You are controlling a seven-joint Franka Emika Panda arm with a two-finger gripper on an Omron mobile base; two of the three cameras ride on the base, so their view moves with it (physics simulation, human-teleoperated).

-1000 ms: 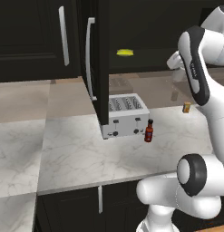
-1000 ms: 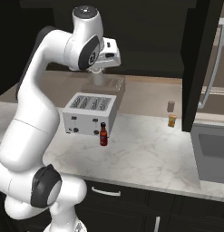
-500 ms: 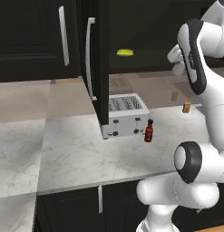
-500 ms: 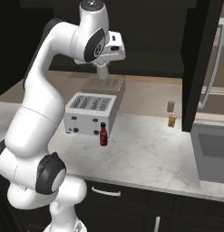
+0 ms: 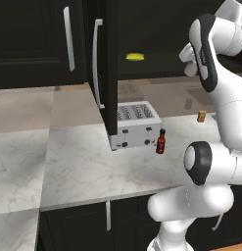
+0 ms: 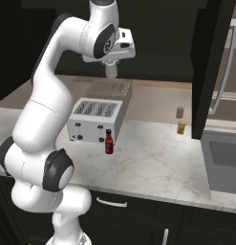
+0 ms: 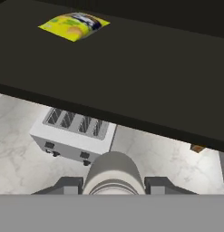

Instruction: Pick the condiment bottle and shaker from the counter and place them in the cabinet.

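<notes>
- Shaker (image 7: 112,174) clamped between the two fingers (image 7: 64,185) of the gripper (image 6: 111,70), rounded pale top facing the hand camera; jaws closed on its sides.
- Seen in the right base view as a pale cylinder hanging under the hand, raised high over the toaster (image 6: 95,120), well clear of the counter (image 6: 153,162).
- Held just in front of the edge of the dark inner shelf (image 7: 131,72) of the cabinet (image 5: 110,59), at about shelf height.
- Directly below, at 6 o'clock from the gripper: white four-slot toaster standing on the marble.
- Condiment bottle (image 5: 161,141) upright on the counter, just beside the toaster's front corner, at 3 o'clock from it in the left base view; red body, dark cap.
- Small orange-brown jar (image 6: 181,127) farther back on the counter, at about 2 o'clock from the bottle in the right base view, well apart from it.
- Cabinet door (image 5: 108,68) swung open, long silver handle (image 5: 96,63) on it.
- Farthest back, yellow packet (image 7: 74,26) lying flat on the shelf, at 11 o'clock from the shaker in the hand view.
</notes>
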